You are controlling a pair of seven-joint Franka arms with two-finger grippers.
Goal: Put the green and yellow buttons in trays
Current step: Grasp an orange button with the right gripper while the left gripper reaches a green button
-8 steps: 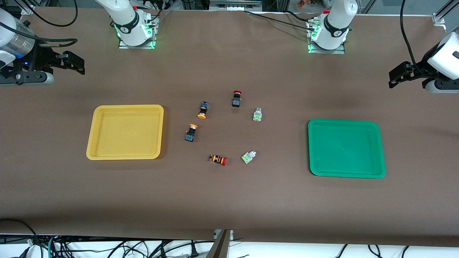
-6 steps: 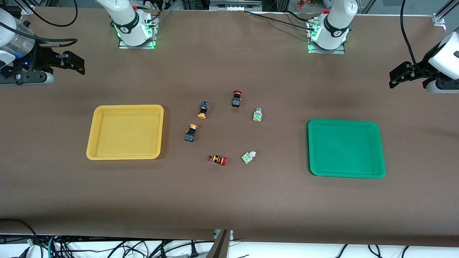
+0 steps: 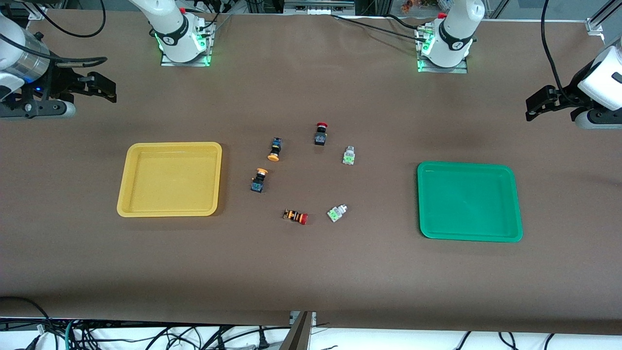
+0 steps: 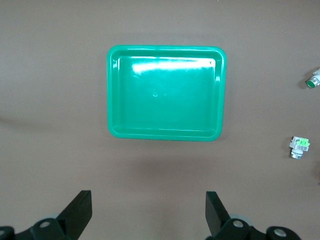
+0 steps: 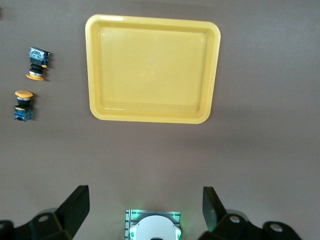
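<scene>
The yellow tray (image 3: 170, 179) lies toward the right arm's end of the table and the green tray (image 3: 469, 201) toward the left arm's end; both hold nothing. Between them lie two yellow-capped buttons (image 3: 275, 148) (image 3: 259, 180) and two green buttons (image 3: 348, 155) (image 3: 336, 212). My right gripper (image 3: 104, 87) is open and empty, up over the right arm's end of the table. My left gripper (image 3: 534, 104) is open and empty over the left arm's end. The left wrist view shows its gripper (image 4: 148, 215), the green tray (image 4: 165, 92) and both green buttons (image 4: 299, 146) (image 4: 313, 81). The right wrist view shows its gripper (image 5: 145, 210), the yellow tray (image 5: 152, 67) and both yellow buttons (image 5: 36, 63) (image 5: 23, 104).
A black switch with a red cap (image 3: 320, 133) stands among the buttons, farthest from the front camera. An orange-striped switch with a red cap (image 3: 296, 216) lies beside the nearer green button. The right arm's base (image 5: 152, 227) shows between the right gripper's fingers.
Both arms have shifted very slightly. Nothing on the table has moved.
</scene>
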